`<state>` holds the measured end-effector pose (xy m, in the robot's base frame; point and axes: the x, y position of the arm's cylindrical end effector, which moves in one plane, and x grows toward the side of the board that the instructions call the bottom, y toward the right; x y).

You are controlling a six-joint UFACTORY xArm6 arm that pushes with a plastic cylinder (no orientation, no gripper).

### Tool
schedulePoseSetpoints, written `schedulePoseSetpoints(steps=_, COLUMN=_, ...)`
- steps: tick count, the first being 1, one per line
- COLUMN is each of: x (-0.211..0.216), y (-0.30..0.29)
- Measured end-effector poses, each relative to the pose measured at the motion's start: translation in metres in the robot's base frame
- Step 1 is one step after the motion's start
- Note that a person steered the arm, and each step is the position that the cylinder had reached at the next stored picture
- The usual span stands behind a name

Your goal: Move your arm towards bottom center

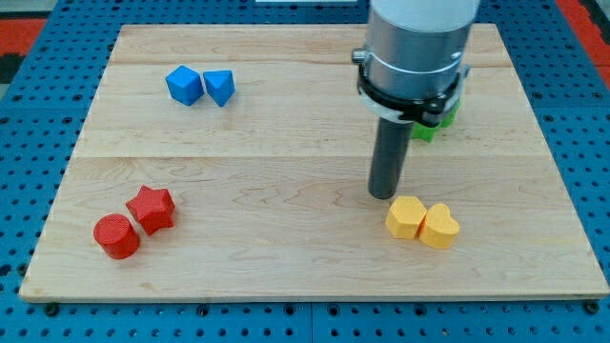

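My dark rod comes down from the grey arm at the view's top right, and my tip (383, 195) rests on the wooden board (286, 267), right of centre. It stands just up and left of a yellow hexagonal block (406, 216), with a small gap between them. A yellow heart block (439, 226) touches that block on its right.
A blue cube (184, 85) and a blue triangular block (219, 87) sit together at the top left. A red star (151, 209) and a red cylinder (116, 236) sit at the bottom left. A green block (434, 125) is partly hidden behind the arm.
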<state>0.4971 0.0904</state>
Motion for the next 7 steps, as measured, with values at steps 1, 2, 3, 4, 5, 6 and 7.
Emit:
schedulePoseSetpoints(steps=1, x=0.008, y=0.016)
schedulePoseSetpoints(steps=2, x=0.009, y=0.036)
schedulePoseSetpoints(steps=3, x=0.008, y=0.061)
schedulePoseSetpoints(steps=4, x=0.024, y=0.113)
schedulePoseSetpoints(steps=5, x=0.076, y=0.120)
schedulePoseSetpoints(steps=6, x=0.087, y=0.097)
schedulePoseSetpoints(steps=7, x=0.084, y=0.088)
